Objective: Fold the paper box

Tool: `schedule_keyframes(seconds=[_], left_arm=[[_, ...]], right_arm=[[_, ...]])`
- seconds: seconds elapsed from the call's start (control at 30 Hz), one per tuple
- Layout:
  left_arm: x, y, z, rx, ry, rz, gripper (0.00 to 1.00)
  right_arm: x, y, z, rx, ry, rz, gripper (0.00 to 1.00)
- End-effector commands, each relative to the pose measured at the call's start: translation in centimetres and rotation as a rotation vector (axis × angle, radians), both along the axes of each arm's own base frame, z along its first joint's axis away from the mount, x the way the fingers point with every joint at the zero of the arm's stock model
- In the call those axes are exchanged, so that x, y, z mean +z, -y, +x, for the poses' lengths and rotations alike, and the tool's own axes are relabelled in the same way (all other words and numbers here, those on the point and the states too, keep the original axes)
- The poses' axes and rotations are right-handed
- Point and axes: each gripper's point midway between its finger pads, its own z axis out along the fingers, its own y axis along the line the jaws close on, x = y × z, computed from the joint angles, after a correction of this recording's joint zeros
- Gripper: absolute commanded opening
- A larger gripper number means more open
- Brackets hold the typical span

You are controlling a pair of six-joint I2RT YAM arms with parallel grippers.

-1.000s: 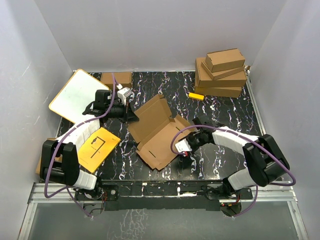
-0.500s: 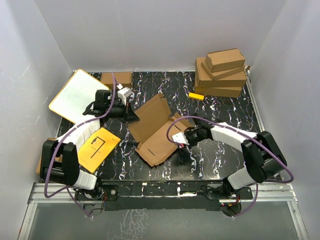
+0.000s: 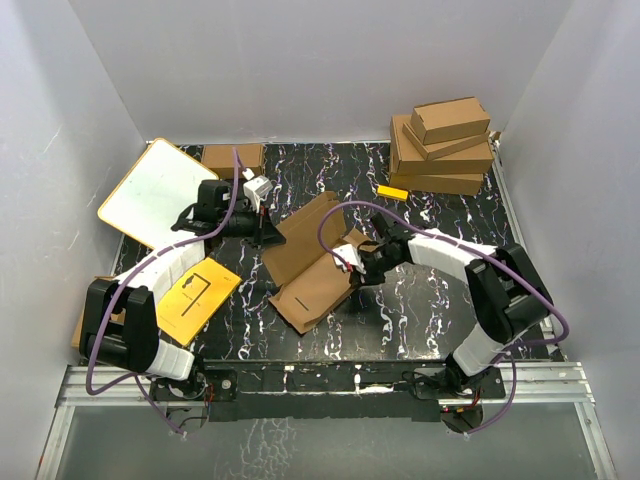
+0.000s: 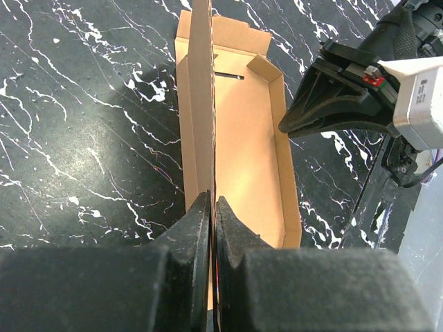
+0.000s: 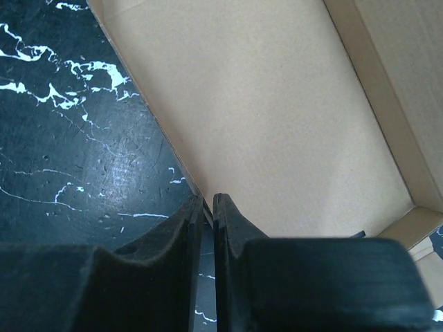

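Nearest the arm bases, a yellow card (image 3: 197, 290) is lying on the black marbled counter (image 3: 430, 320), just near-left of the paper box (image 3: 305, 290). The paper box itself is sitting mid-counter, half open, with one long panel standing upright. The left end effector (image 4: 212, 200) is pinching that upright panel from the box's left, fingers pressed tight on the card. The right end effector (image 5: 208, 202) is sitting at the box's right side, nipping a wall edge between nearly closed fingers. Far-left of the box a white board with an orange rim (image 3: 150, 190) is lying flat, and far-right a stack of folded cardboard boxes (image 3: 443, 145) is sitting.
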Motion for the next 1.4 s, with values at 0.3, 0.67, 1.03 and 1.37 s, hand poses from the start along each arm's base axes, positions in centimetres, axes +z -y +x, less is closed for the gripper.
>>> schedule_keyframes(seconds=[0.3,0.67,1.03,1.37], left_arm=[[0.2,1.1,-0.8,-0.06,-0.009,-0.023,0.0],[-0.4,0.8,-0.7,-0.047,-0.009,0.0,0.0],[-0.5,0.5,-0.6,-0.034,0.004,0.011,0.0],[-0.9,-0.3,-0.5,0.0,0.033,0.055,0.0]], right_arm=[[-0.9,-1.3,2.7,-0.148,-0.037,-0.036,0.18],[-1.9,-1.5,3.1,-0.21,-0.056,-0.061,0.23],[-2.3,-1.6,3.5,-0.275,-0.073,-0.069,0.28],[0.0,-1.3,2.0,-0.216,-0.089,-0.023,0.4]])
